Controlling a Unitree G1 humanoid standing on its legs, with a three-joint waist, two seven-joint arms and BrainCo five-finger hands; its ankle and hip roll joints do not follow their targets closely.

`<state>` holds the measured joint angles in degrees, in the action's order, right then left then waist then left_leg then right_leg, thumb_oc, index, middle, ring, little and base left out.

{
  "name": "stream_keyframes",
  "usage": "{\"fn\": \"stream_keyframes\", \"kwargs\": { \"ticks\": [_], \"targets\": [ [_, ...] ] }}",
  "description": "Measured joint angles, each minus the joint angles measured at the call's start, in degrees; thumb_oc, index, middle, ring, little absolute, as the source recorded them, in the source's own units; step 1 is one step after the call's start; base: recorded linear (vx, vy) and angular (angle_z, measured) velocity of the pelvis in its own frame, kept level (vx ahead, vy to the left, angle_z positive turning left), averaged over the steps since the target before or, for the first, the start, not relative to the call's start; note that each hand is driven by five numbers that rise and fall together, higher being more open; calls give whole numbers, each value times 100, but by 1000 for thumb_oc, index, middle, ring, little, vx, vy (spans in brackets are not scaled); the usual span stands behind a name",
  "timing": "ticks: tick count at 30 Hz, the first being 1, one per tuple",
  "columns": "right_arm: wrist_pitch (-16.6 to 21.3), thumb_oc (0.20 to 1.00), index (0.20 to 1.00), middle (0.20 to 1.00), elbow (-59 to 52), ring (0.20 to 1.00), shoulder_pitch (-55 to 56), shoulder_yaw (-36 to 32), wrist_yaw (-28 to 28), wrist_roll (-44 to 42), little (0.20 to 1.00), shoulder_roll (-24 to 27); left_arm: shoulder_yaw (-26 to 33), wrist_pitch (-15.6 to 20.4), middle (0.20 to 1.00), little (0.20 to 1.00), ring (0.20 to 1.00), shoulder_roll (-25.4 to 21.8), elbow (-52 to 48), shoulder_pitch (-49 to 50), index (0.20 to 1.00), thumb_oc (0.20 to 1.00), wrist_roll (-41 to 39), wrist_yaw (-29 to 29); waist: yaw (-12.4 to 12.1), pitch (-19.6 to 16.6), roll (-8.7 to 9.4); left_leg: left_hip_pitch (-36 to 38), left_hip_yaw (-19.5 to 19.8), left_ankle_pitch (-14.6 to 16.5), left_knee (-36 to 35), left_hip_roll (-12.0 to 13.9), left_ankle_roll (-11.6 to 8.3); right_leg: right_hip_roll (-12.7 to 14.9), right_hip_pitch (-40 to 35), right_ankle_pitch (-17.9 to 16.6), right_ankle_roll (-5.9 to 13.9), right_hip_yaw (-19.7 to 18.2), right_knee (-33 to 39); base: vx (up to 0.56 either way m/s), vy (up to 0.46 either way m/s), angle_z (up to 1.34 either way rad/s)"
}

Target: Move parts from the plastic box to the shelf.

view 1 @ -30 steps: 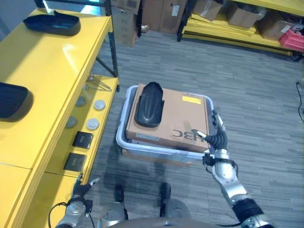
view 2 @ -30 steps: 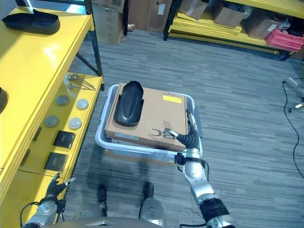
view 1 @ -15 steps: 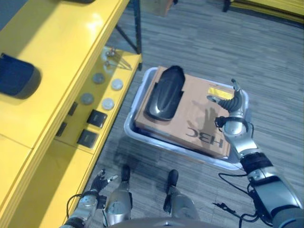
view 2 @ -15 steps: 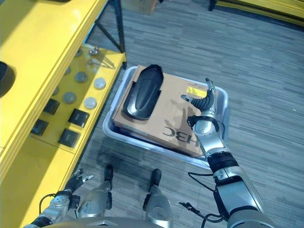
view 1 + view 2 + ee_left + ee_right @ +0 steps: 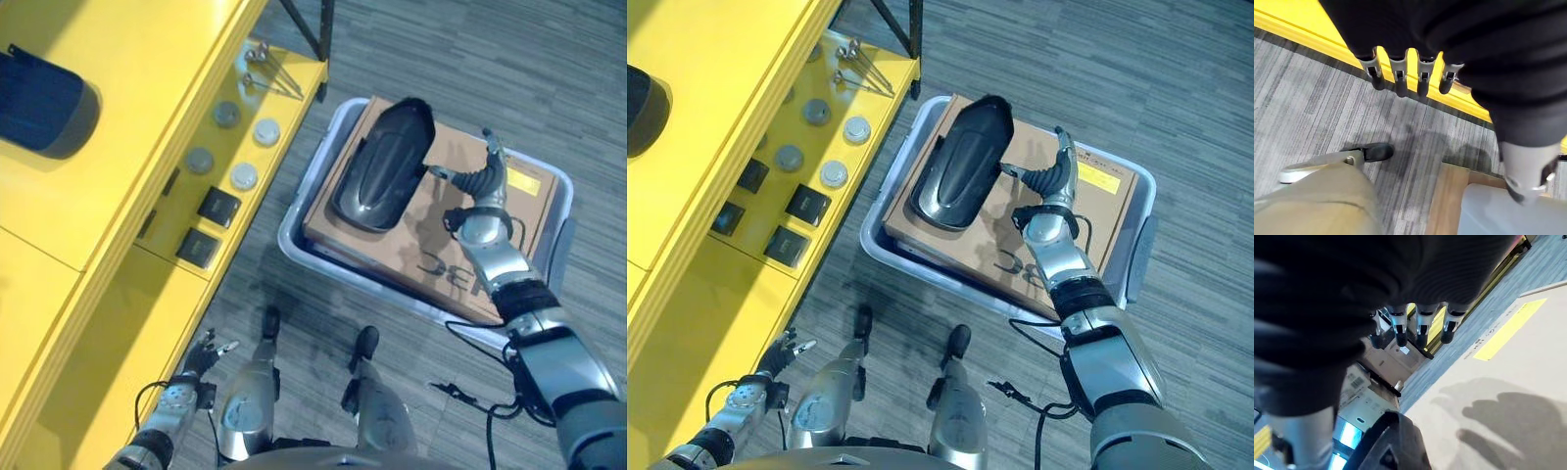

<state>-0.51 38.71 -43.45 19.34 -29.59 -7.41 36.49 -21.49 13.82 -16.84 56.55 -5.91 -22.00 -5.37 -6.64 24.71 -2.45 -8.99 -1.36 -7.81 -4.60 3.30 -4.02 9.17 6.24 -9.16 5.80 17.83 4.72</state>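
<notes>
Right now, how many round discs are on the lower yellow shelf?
At least 6 discs, 4 of them in full view in two pairs: one and one nearer the far end, one and one just before the black squares. The upper shelf may hide others.

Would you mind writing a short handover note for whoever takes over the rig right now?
Right hand: open, fingers straight, held over the cardboard box, beside the black part and holding nothing.
Left hand: open, idle, low by the yellow shelf.
The black part lies on the cardboard box, which sits in the plastic box on the floor.
Done: two similar black parts already lie on the shelf top.
Left: grasp the black part on the cardboard and move it to the shelf.
</notes>
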Motion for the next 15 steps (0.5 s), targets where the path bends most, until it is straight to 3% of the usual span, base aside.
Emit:
{"fn": "stream_keyframes", "kwargs": {
  "ticks": [3, 7, 12, 13, 15],
  "targets": [
    [-122, 1000, 1000, 1000, 289, 1000, -222, 117, 276, -1, 1000, 6, -15, 17, 1000, 1000, 1000, 1, -144, -17, 1000, 1000, -50, -9, -17, 65, -43, -13, 15, -11, 0, -9, 6, 7, 3, 0, 0, 13, 0, -18, 55, 3],
    [-602, 1000, 1000, 1000, 853, 1000, -569, 516, 1004, 3, 1000, 13, -121, 38, 1000, 1000, 1000, 10, -209, -89, 1000, 1000, -254, -23, -72, 148, -163, -57, 51, -36, 1, -47, 33, 47, 23, -11, 16, 43, 0, -30, 55, 5],
    [-930, 1000, 1000, 1000, 1574, 1000, -1107, 762, 1471, 61, 1000, 39, -120, -7, 1000, 1000, 1000, -10, -203, -160, 1000, 1000, -271, -38, -100, 152, -172, -102, 139, -73, 1, -72, 40, 71, 18, -14, 20, 155, 0, -28, 23, 9],
    [-1100, 498, 498, 498, 1697, 498, -1272, 814, 1706, 129, 498, 65, -122, -17, 1000, 1000, 1000, -8, -198, -173, 1000, 1000, -273, -37, -118, 152, -172, -102, 156, -85, 1, -70, 27, 68, 10, -17, 24, 159, 1, -6, 17, 7],
    [-1240, 200, 200, 200, 2005, 200, -1502, 1008, 2065, 431, 200, 69, -123, -22, 1000, 1000, 1000, -9, -184, -172, 1000, 1000, -274, -28, -153, 151, -176, -89, 166, -102, 1, -69, 20, 70, -8, -23, 33, 170, 1, -6, 10, 2]
  ]
}}
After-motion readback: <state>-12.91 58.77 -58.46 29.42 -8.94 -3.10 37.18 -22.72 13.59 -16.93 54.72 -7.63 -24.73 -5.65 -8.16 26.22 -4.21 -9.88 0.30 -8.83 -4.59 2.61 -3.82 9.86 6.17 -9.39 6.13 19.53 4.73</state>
